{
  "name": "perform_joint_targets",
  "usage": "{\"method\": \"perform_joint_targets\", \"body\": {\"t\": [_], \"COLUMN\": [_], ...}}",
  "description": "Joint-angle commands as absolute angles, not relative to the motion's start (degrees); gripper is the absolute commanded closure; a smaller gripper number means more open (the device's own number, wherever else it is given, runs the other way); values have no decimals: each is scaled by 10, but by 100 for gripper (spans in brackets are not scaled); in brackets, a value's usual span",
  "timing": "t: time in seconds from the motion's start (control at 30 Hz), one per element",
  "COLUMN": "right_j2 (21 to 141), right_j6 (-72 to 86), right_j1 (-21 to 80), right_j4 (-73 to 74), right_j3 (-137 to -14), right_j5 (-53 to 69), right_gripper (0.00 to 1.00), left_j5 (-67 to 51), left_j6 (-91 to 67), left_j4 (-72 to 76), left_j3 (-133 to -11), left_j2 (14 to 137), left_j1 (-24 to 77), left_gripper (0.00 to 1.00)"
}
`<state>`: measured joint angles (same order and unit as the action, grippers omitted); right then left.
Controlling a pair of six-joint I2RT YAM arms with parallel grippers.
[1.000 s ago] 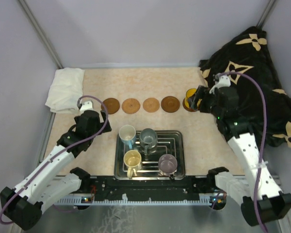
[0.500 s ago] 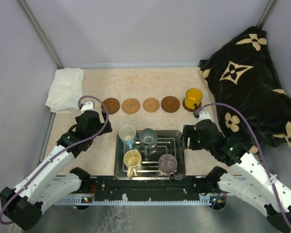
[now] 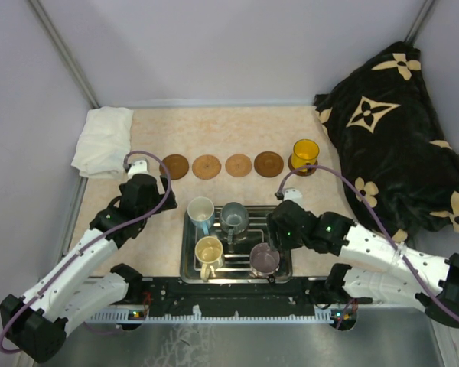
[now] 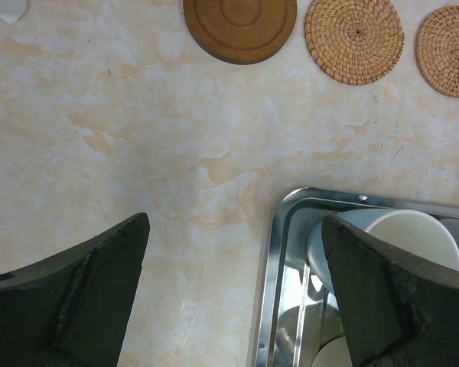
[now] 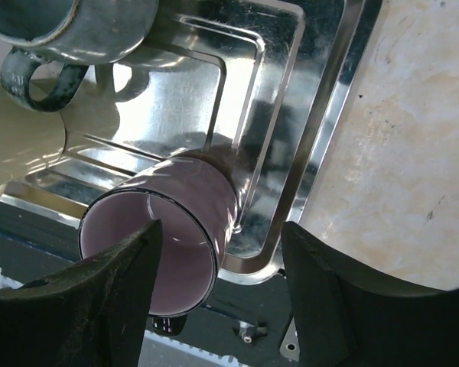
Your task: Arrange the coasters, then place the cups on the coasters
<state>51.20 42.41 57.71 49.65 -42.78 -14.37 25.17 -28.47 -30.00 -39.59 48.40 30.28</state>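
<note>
Your right gripper (image 5: 220, 233) stands parted astride the rim of the purple mug (image 5: 187, 191) in the tray (image 5: 325, 107); its handle is in view, contact unclear. Your left gripper (image 4: 236, 220) gapes wide, empty.

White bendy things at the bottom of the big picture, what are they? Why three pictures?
They are two robot arms, the left arm and the right arm, each ending in two jaws for pinching. The big picture looks down from above. The other two come from cameras on the wrists, so the dark shapes there are each arm's own jaws. On the table lie a row of brown coasters, an orange-yellow mug on the end one, and a steel tray with four mugs. The right jaws are open on either side of the purple mug. The left jaws are open and hold nothing.
</note>
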Motion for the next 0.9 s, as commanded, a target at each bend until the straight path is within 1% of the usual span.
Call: {"method": "perform_joint_targets", "body": {"t": [0.0, 0.2, 0.43, 0.57, 0.77, 0.87], "right_j2": [534, 573, 591, 602, 630, 637], "right_j6": [444, 462, 475, 484, 513, 540], "right_j1": [606, 631, 638, 644, 657, 661], "right_j4": [483, 472, 471, 469, 477, 487], "right_j3": [-430, -422, -414, -404, -396, -398], "right_j5": [-156, -153, -156, -159, -190, -205], "right_gripper": [37, 37, 45, 51, 62, 70], "left_j5": [253, 249, 254, 252, 256, 257], "left_j6": [-285, -287, -285, -289, -292, -292], "left_j4": [-295, -290, -290, -290, -290, -289], "left_j3": [-391, -387, -384, -382, -377, -375], "left_j2": [483, 484, 482, 484, 481, 482], "left_j1": [304, 304, 304, 304, 304, 304], "left_gripper": [0, 0, 0, 0, 0, 0]}}
